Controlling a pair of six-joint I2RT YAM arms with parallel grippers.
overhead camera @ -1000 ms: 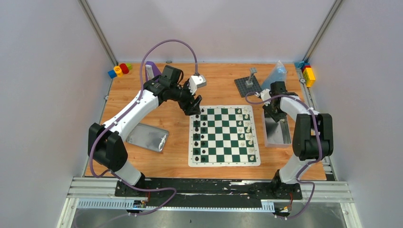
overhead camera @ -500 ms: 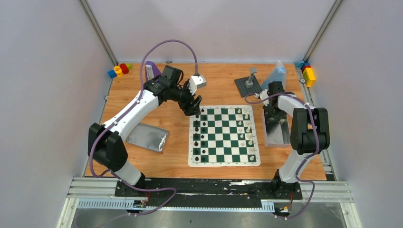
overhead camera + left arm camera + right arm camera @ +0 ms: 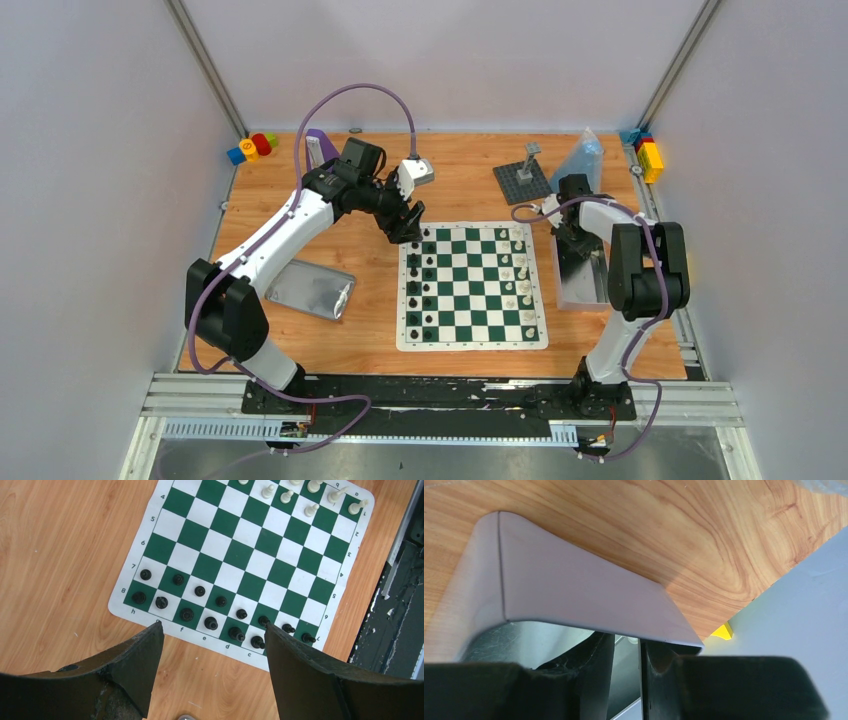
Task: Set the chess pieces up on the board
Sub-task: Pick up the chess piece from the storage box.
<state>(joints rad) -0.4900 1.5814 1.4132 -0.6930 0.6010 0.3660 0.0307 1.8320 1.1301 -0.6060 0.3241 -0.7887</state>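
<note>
Top view: the left end effector (image 3: 410, 228) hangs open, with the far corner of the board (image 3: 472, 285) just under and ahead of it. Black pieces (image 3: 414, 288) line the board edge on its side. White pieces (image 3: 522, 290) line the edge facing the right end effector (image 3: 572, 240), which is dipped into the metal tin (image 3: 585, 290) on the bench (image 3: 460, 190).

Left wrist: the left end effector (image 3: 212, 630) is spread wide with nothing between the fingers. The black pieces (image 3: 211, 623) stand in two rows just beyond the tips. The white pieces (image 3: 286, 496) are across the board (image 3: 250, 565), and their rows look gappy.

Right wrist: the right end effector (image 3: 626, 645) is low behind the tin wall (image 3: 574, 595), with the bench (image 3: 649, 530) beyond. The jaws are nearly together with a thin gap. We cannot tell whether they grip anything, since the contents are hidden.

We read the step as fetching a white piece from the tin. To do it well:
- Pinch one piece only, low on its body, and not the tin wall.
- Lift straight up clear of the rim before swinging towards the board.
- Set it upright on an empty near-side square without nudging its neighbours.
</note>
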